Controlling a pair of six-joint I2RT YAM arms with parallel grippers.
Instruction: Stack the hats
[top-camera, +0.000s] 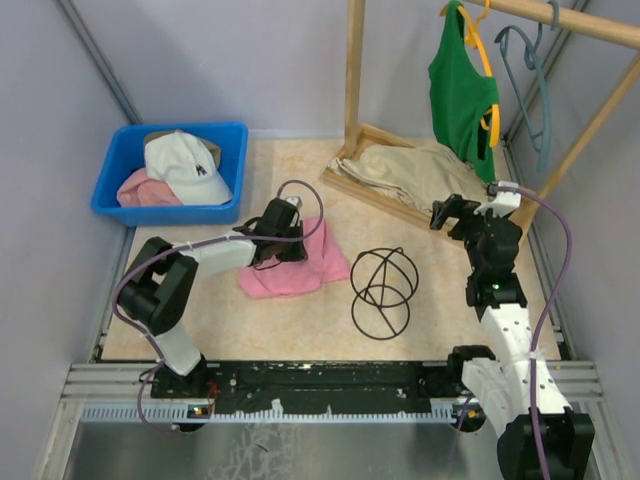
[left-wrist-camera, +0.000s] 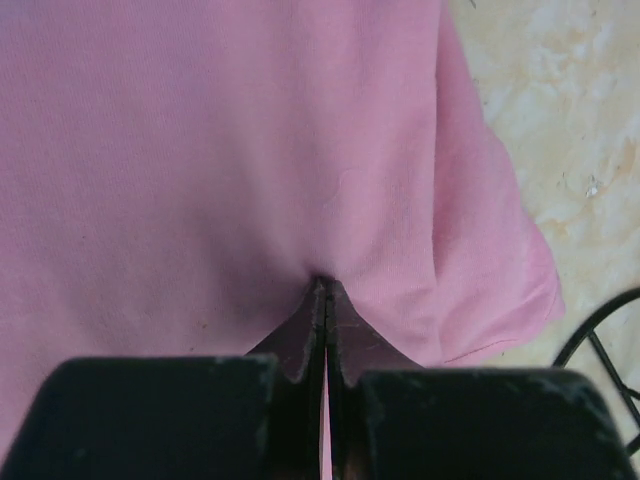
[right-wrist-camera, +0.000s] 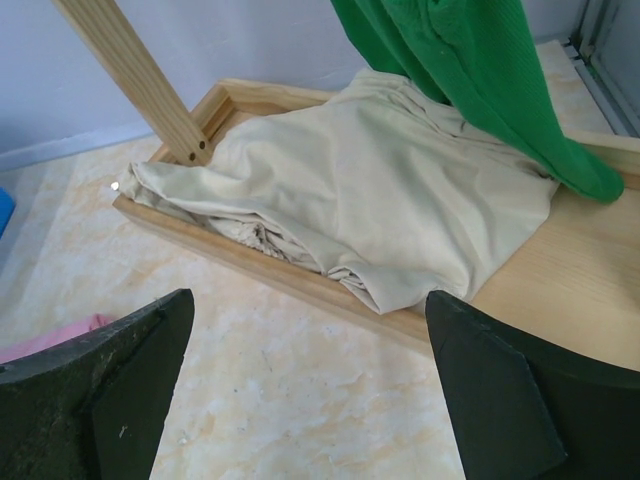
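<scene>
Top external: hats (top-camera: 187, 166) sit in the bin (top-camera: 172, 128), far-left of the left gripper (top-camera: 283, 250), which is clamped on pink cloth (top-camera: 305, 272). Right gripper (top-camera: 446, 215) gapes, empty, farther off.

Top cam: fixed, high up & behind the arm bases (top-camera: 185, 375), looking down & fwd. It sits far enough back to take in the whole worktop (top-camera: 300, 330), from blue bin (top-camera: 165, 213) back-left to wooden rack (top-camera: 354, 70) back-right.

Left wrist cam: just behind the left jaws, v. close, looking along them onto the pink cloth (left-wrist-camera: 250, 150). The cloth nearly fills the frame, w/ a strip of worktop and a bit of wire ring (left-wrist-camera: 592, 335) at right.

Right wrist cam: higher, tilted fwd, looking out between the right jaws at the rack base w/ beige garment (right-wrist-camera: 400, 190) & green top (right-wrist-camera: 480, 80).

Overlap: top + left wrist share cloth & ring. Top + right wrist share rack base, garment & green top.
</scene>
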